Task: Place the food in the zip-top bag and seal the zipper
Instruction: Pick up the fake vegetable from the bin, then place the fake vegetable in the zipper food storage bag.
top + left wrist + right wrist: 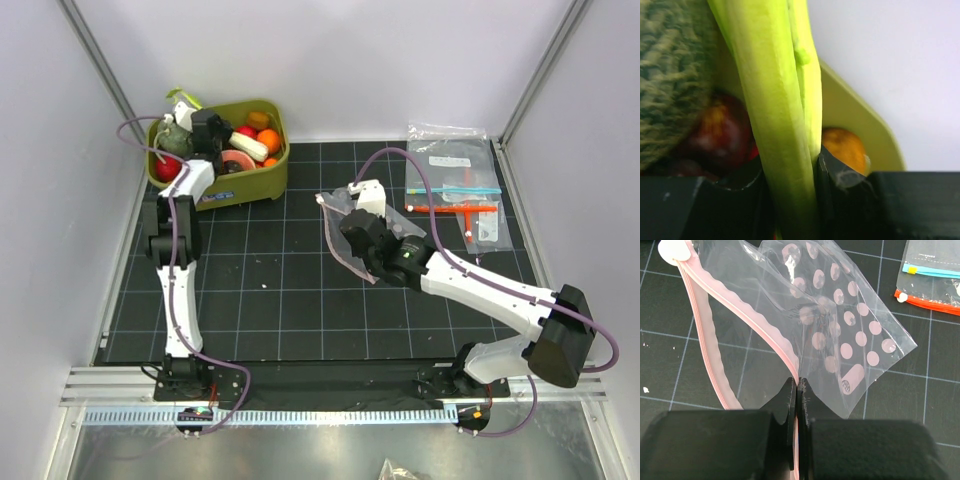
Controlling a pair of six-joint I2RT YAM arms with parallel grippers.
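My left gripper point(792, 175) is clamped on the green leek stalk point(770, 100) over the olive bin point(250, 188) at 11 o'clock, which is full of toy fruit point(268, 140). The right gripper point(797, 390) pinches the zip-top bag point(840, 330) by its zipper point(702, 340), mid-mat.

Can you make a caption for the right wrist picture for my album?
The right gripper pinches the pink zipper strip of a clear pink-dotted plastic bag.
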